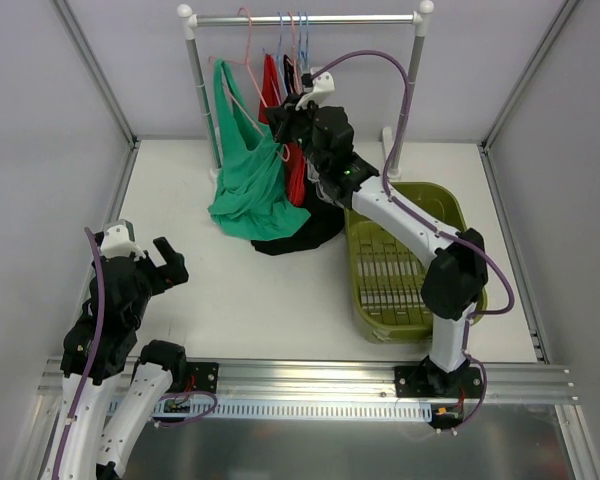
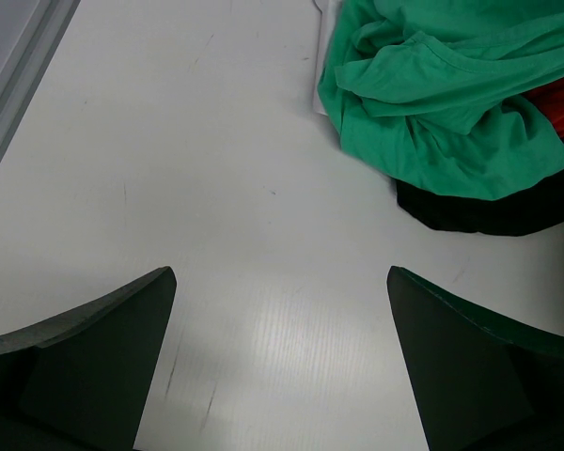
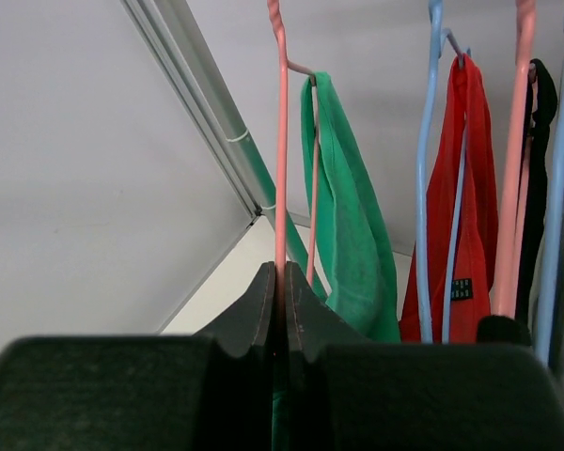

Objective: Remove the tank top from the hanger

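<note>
Right gripper (image 3: 282, 287) sits closest to its wrist camera, its jaws pressed together on the pink wire of the hanger (image 3: 281, 141). One strap of the green tank top (image 3: 348, 216) is looped over that hanger's shoulder, so the garment is not yet off. From above, the tank top hangs from the left end of the rack (image 1: 300, 18), and its hem pools on the table (image 1: 280, 300) below.

By my reading the task is at an early stage: the hanger is secured, but nothing has been pulled free. Whether the other strap has already slipped off is hard to tell from these views. What remains is to draw the strap off the hanger's end and get the cloth clear.

Left gripper (image 1: 170, 262) hovers well above the table near its own base, jaws wide apart and empty, well away from the tank top.

Crowding is the main obstacle. A red garment (image 3: 470, 188), a black garment (image 3: 538, 188) and a blue hanger (image 3: 423, 188) hang just beside the target, and the black one's hem lies under the green on the table. An olive basket (image 1: 450, 215) stands to the right.
</note>
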